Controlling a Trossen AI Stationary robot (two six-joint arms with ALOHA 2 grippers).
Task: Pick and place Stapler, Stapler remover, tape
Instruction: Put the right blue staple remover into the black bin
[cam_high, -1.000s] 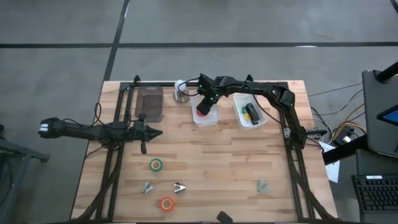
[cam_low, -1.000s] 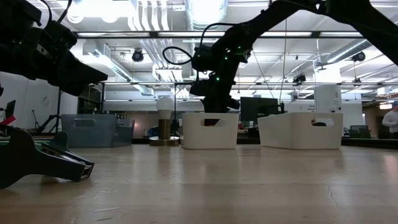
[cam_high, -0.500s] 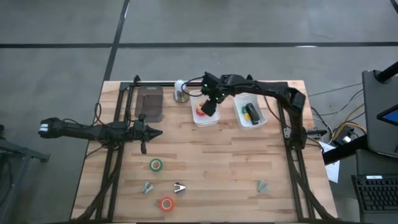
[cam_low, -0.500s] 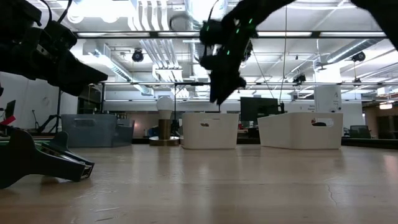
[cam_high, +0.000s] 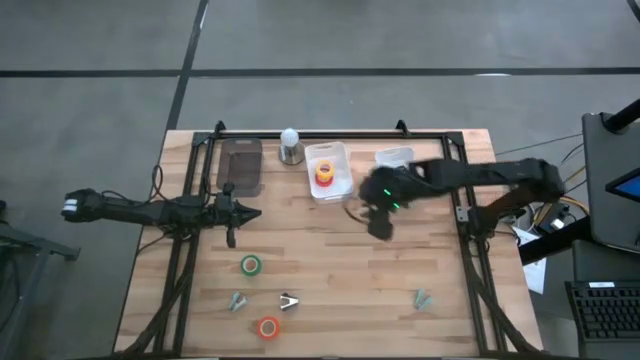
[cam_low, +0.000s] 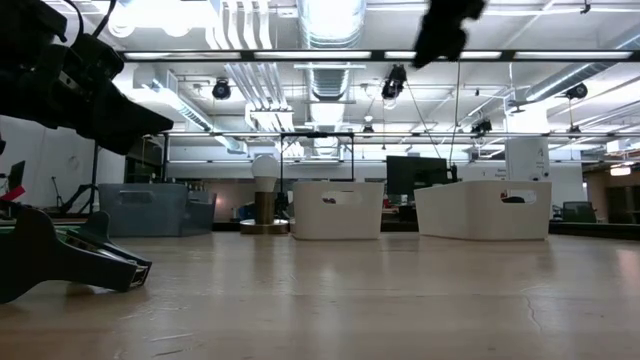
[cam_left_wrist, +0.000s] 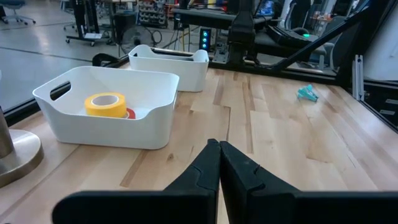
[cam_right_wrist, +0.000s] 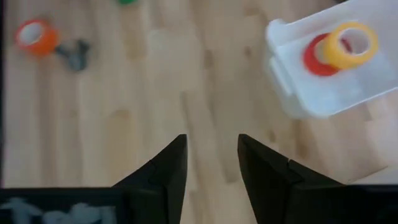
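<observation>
- Since a second ago, the right hand (cam_high: 381, 222) has left the white bin (cam_high: 341, 189) and now hangs over bare surface (cam_high: 330, 260), fingers spread, holding nothing.
- Two tape rolls, yellow (cam_high: 324, 168) resting on red (cam_high: 323, 181), lie in that bin.
- Two more lie on the surface: green (cam_high: 251, 265) and orange (cam_high: 268, 327).
- Three small claw-shaped pieces (cam_high: 289, 301) lie nearby.
- The left hand (cam_high: 232, 212) waits at the surface's left, fingers pressed together.

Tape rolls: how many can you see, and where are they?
4. The yellow tape and red tape lie in the white bin; the green tape and orange tape lie on the table.
</observation>
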